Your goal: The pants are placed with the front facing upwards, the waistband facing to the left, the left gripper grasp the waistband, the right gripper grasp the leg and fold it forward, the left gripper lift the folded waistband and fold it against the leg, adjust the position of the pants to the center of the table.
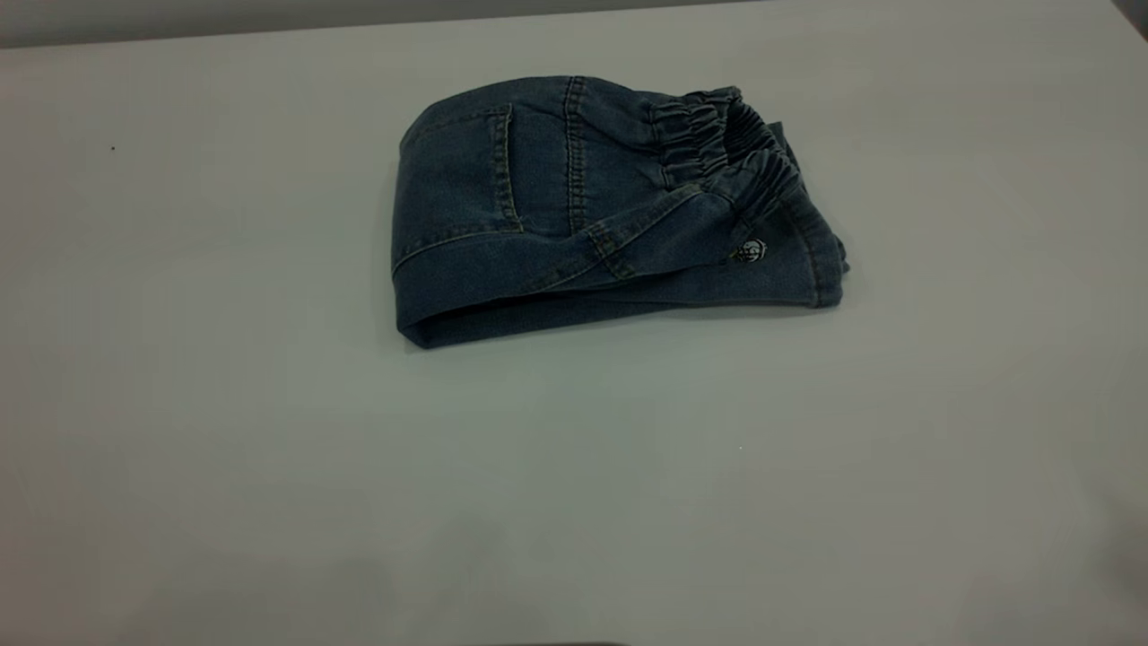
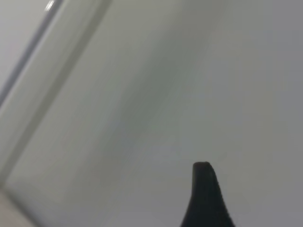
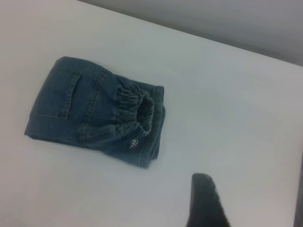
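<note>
Slightly beyond the middle of the large, plain pale grey table [image 1: 224,467], the small blue denim pants [image 1: 574,215] are lying folded into a compact bundle. The ruched elastic waistband [image 1: 717,135] is resting on top toward the right end, beside a small metal button [image 1: 752,251]. The denim is looking soft, light and layered; nudging or pinching the thick folded left edge would likely be safest. The left gripper [image 2: 206,198] and right gripper [image 3: 204,203] are hanging above bare tabletop, each showing one black fingertip, so finger spacing cannot be told.
</note>
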